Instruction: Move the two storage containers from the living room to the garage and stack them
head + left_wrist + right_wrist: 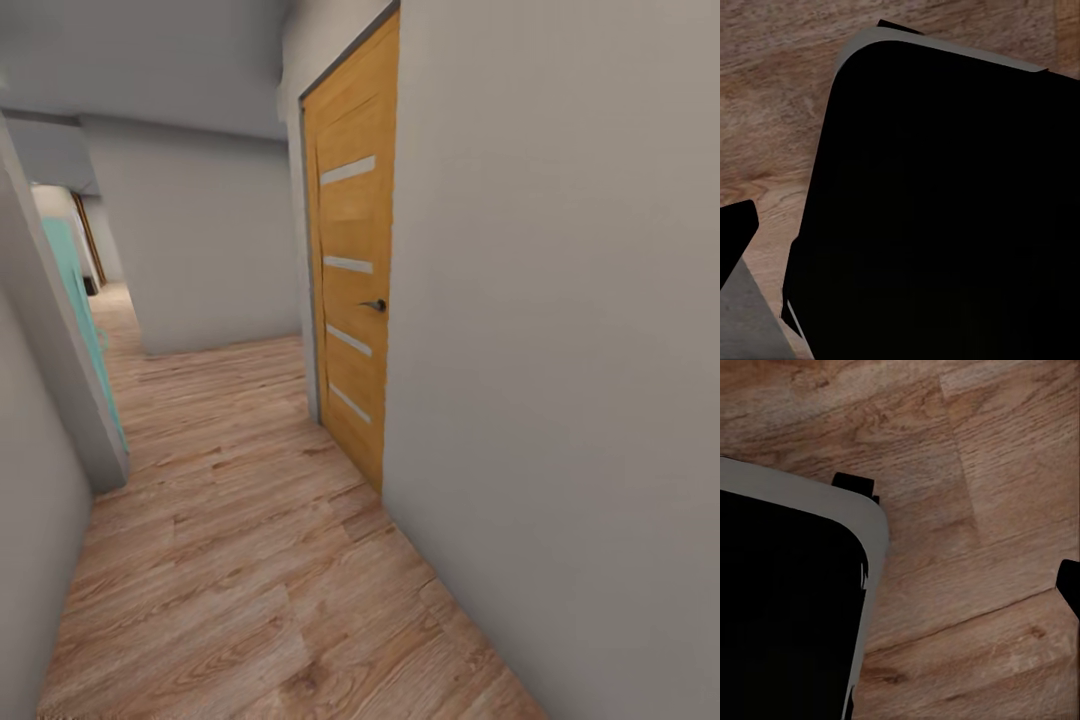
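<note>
The two storage containers are out of view, and so are the living room and the garage. I stand in a narrow hallway with a light wood-plank floor (230,560). In the left wrist view one dark fingertip (735,232) pokes in at the picture's edge beside my black, grey-rimmed base (945,210). The right wrist view has a dark fingertip (1069,585) at its edge over bare planks, away from the base (787,615). Nothing lies between the fingers of either gripper.
A shut orange wooden door (352,290) with a dark handle (375,305) sits in the grey wall (560,350) close on my right. A wall corner (50,380) and a teal panel (75,290) stand on the left. The hallway runs ahead to a far wall (210,240).
</note>
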Controlling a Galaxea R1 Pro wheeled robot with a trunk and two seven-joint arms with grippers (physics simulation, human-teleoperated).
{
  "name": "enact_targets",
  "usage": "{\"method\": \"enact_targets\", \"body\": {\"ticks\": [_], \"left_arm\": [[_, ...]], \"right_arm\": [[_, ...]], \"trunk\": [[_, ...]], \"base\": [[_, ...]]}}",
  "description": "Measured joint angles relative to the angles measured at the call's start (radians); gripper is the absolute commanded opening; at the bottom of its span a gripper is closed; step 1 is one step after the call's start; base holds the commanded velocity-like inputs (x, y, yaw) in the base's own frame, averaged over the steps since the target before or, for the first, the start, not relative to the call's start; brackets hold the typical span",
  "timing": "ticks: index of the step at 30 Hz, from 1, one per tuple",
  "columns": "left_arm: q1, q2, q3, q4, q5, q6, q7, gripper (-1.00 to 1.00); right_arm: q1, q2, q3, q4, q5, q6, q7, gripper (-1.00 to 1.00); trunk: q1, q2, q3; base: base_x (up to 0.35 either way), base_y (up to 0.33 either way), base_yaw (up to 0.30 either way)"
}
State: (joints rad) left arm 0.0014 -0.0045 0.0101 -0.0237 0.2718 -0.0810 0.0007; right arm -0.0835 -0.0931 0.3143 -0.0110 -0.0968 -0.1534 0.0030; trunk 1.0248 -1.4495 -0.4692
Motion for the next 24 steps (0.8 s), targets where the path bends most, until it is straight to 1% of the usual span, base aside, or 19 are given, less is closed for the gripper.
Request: {"method": "enact_targets", "body": {"ticks": [6,10,24], "left_arm": [[0.0,0.0,0.0,0.0,0.0,0.0,0.0,1.0],[0.0,0.0,0.0,0.0,0.0,0.001,0.0,1.0],[0.0,0.0,0.0,0.0,0.002,0.002,0.001,1.0]], "right_arm": [[0.0,0.002,0.002,0.001,0.001,0.0,0.0,1.0],[0.0,0.002,0.001,0.001,0.0,0.0,0.0,1.0],[0.0,0.006,0.0,0.004,-0.004,0.001,0.001,1.0]], "trunk": [[0.0,0.0,0.0],[0.0,0.0,0.0],[0.0,0.0,0.0]], "base": [[0.096,0.0,0.271],[0.19,0.0,0.271],[0.301,0.0,0.271]]}}
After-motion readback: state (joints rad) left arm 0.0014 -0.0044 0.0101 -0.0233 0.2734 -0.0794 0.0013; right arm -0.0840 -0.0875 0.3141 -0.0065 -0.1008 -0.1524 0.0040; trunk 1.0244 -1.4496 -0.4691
